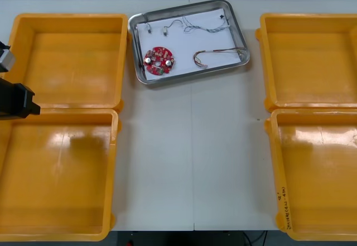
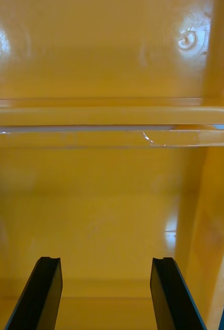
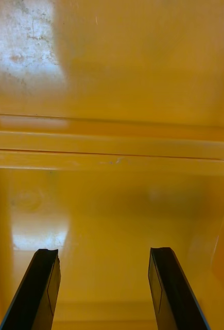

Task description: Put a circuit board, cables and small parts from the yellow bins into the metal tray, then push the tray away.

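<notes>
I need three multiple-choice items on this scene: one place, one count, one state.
1. Where does the round red circuit board lie? A) in the shiny metal tray B) in a yellow bin C) on the bare table
2. How many yellow plastic bins stand on the light table? A) two B) three C) four
3. How do the jaws of the left gripper stand? A) open B) shut together C) shut on a cable

1 A: it lies on the tray's white inside.
2 C: two at each side.
3 A: they stand apart with nothing between.
</notes>
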{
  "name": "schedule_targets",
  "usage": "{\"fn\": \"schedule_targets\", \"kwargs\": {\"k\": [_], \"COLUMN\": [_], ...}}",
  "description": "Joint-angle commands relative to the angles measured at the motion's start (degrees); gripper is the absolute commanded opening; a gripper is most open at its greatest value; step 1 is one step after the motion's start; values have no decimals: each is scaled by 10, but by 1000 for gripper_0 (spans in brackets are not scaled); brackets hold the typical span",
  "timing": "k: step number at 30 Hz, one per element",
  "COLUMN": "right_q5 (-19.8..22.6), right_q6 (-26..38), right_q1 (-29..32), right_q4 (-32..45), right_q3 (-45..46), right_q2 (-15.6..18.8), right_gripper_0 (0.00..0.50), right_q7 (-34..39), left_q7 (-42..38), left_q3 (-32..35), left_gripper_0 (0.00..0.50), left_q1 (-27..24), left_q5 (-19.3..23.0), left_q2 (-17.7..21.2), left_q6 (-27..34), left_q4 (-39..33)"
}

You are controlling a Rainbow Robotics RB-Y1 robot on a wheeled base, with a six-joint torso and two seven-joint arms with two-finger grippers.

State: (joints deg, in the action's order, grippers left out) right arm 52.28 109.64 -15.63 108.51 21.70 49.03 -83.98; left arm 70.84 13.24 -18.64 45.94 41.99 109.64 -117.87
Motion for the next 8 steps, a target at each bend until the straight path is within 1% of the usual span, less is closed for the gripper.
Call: {"fn": "schedule_targets", "kwargs": {"k": [1,8], "right_q5": [-3,-3], "right_q6": [-7,-7], "right_q1": [-19,-19], "right_q4": [12,13], "right_q3": [-13,-15], "right_q2": [-6,-7], "right_gripper_0": [500,500], "right_q7": [29,29], "left_q7": [70,70], "left_q3": [5,5], "left_gripper_0": [500,500], "left_q1": [7,7], "left_q5": [-5,-5], "left_q2": [26,26], "left_q6": [4,4], "left_q4": [-16,-16]}}
